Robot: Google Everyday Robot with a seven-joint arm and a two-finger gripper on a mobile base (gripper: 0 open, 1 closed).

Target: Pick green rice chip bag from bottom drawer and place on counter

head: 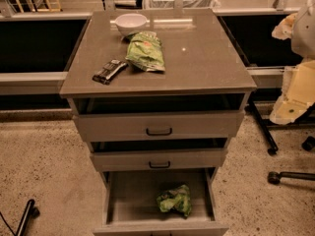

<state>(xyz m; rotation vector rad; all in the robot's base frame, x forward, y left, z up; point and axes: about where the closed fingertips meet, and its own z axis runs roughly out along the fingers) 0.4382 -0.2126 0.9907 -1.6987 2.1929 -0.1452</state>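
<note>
The green rice chip bag lies crumpled on the pale floor of the open bottom drawer, right of its middle. The counter tops the grey cabinet. My gripper is at the right edge of the view, level with the counter's front right corner, on the pale arm. It is far from the bag and touches nothing that shows.
On the counter are a white bowl, a flatter pale green bag with a red logo and a dark bar. Two shallower drawers stand slightly open above. Chair wheels are on the floor at right.
</note>
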